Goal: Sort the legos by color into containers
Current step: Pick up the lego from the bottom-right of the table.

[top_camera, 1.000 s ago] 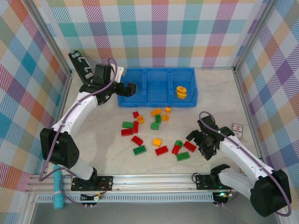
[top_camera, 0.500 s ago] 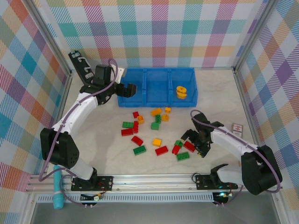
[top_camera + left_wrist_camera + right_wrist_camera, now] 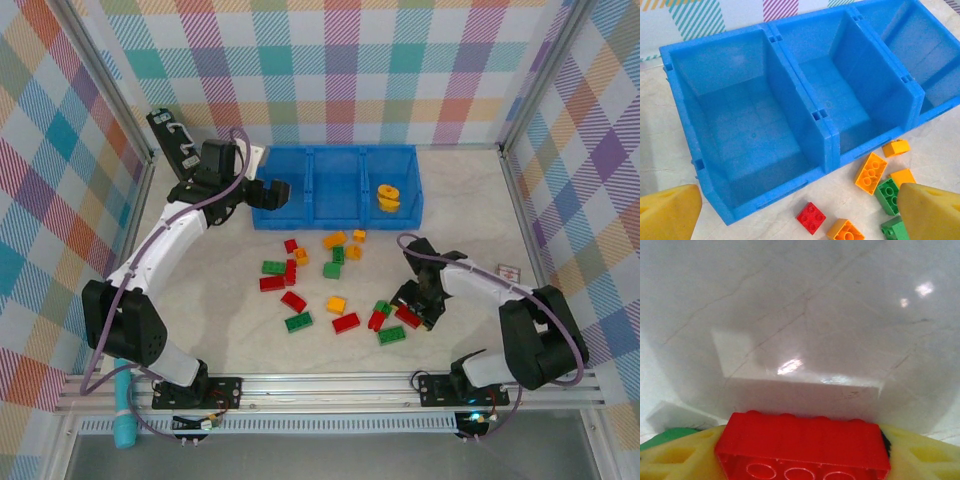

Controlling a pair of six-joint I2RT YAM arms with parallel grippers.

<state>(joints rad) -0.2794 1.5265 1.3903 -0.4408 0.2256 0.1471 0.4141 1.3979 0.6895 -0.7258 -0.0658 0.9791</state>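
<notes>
A pale marbled worktop carries a low blue tray of three compartments at the middle of its far edge. The right compartment holds a yellow piece; the other two are bare. The left arm hangs by the tray's left end, and the left jaws are spread wide, holding nothing. The right arm reaches down to the near-right side of the scattered bricks, which lie mid-worktop, just in front of the tray. The right jaws pinch a red brick by its two ends, low on the worktop. A green brick lies just beside it. To do this step well, the grip likely needs to be firm and the lift straight up, so the green neighbour is not dragged. The red brick then belongs in the tray.
</notes>
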